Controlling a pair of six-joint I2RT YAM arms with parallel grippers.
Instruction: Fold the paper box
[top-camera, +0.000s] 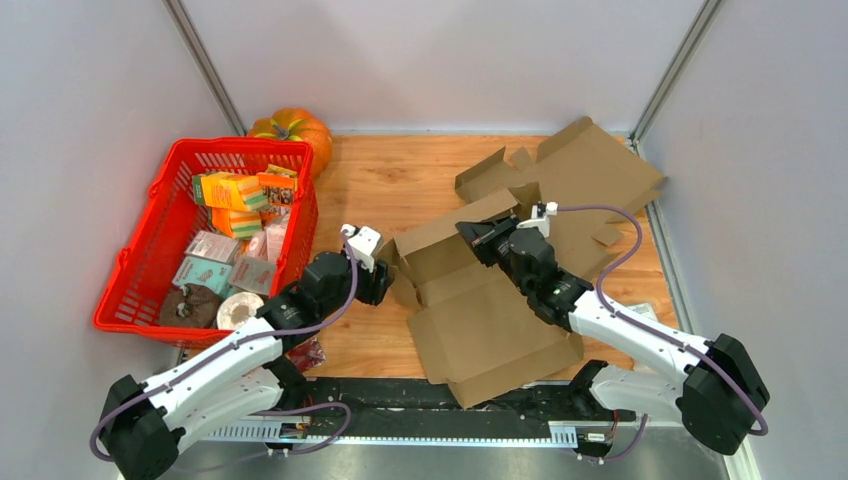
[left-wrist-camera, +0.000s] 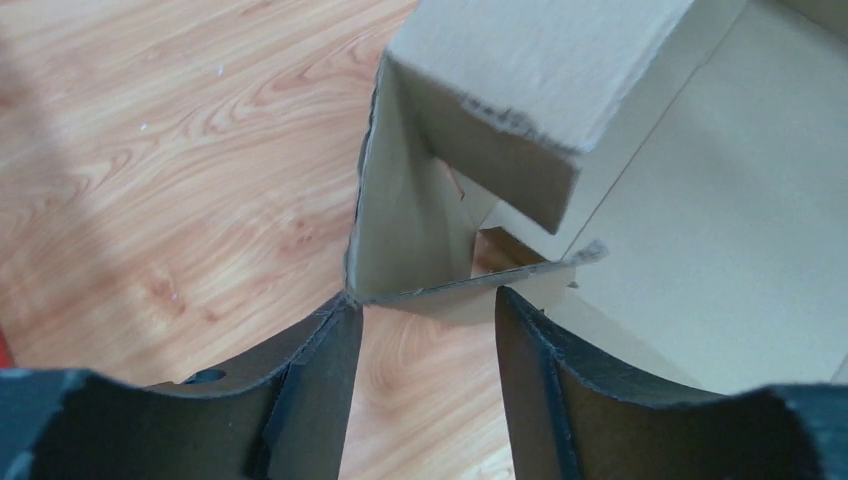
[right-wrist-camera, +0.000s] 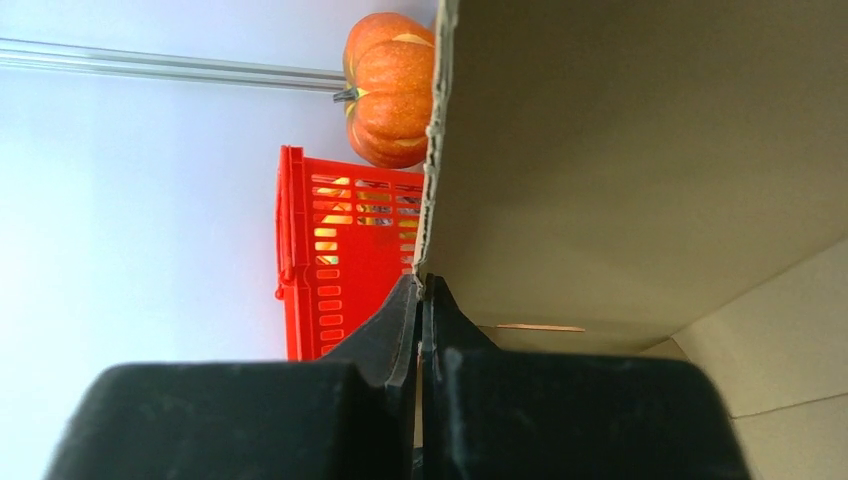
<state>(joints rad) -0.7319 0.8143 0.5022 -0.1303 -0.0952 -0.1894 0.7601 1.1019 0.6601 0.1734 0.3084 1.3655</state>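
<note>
A brown cardboard box (top-camera: 480, 320) lies half-folded in the middle of the wooden table, its far wall raised. My right gripper (top-camera: 478, 234) is shut on the edge of that raised wall (right-wrist-camera: 640, 150), the two fingers pressed together with the cardboard between them. My left gripper (top-camera: 383, 283) is open at the box's left corner; in the left wrist view a folded side flap (left-wrist-camera: 410, 220) stands just past the fingertips, its lower edge spanning the gap between the two fingers (left-wrist-camera: 320, 390). Nothing is gripped on the left.
A red basket (top-camera: 150, 240) holding packets stands at the left, also in the right wrist view (right-wrist-camera: 330, 260). An orange pumpkin (top-camera: 295, 128) sits behind it. A second flat cardboard sheet (top-camera: 590, 170) lies at the back right. Grey walls enclose the table.
</note>
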